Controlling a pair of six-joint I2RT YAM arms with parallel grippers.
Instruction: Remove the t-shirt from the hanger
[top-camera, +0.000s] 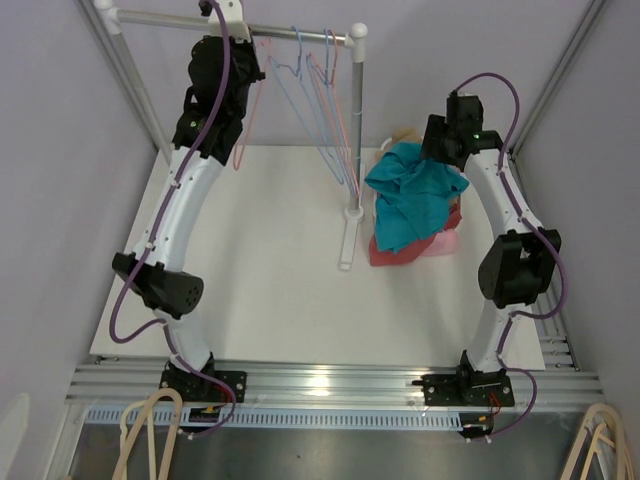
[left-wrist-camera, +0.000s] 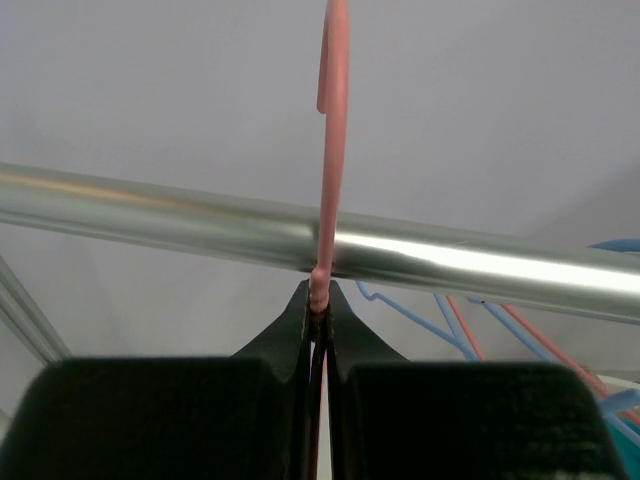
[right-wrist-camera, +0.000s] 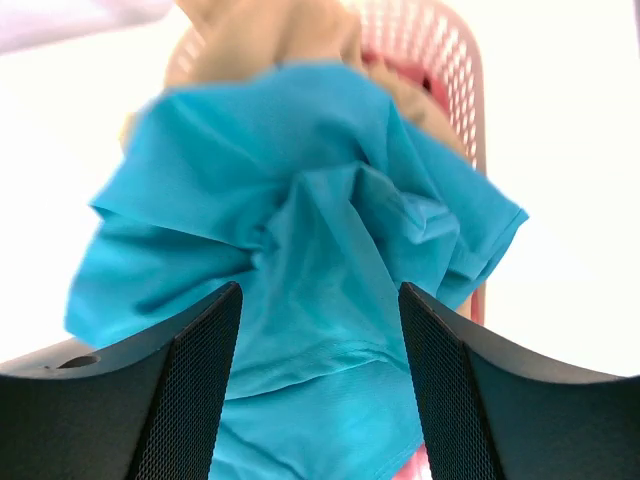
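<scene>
The teal t-shirt (top-camera: 410, 195) lies crumpled on top of a pink basket (top-camera: 447, 242) at the right of the table, off any hanger. My right gripper (top-camera: 440, 150) hovers just over it, open. In the right wrist view the t-shirt (right-wrist-camera: 300, 220) fills the space below the spread fingers of the right gripper (right-wrist-camera: 320, 300). My left gripper (top-camera: 248, 45) is up at the rail, shut on the neck of a bare pink hanger (top-camera: 250, 120). In the left wrist view the hanger (left-wrist-camera: 332, 150) sticks up in front of the rail (left-wrist-camera: 150, 210), pinched by the left gripper (left-wrist-camera: 320, 300).
Several empty blue and pink hangers (top-camera: 325, 100) hang on the rail near the white stand pole (top-camera: 356, 120). A beige garment (right-wrist-camera: 260, 35) lies under the t-shirt in the basket (right-wrist-camera: 440, 60). Grey walls close in the table on both sides.
</scene>
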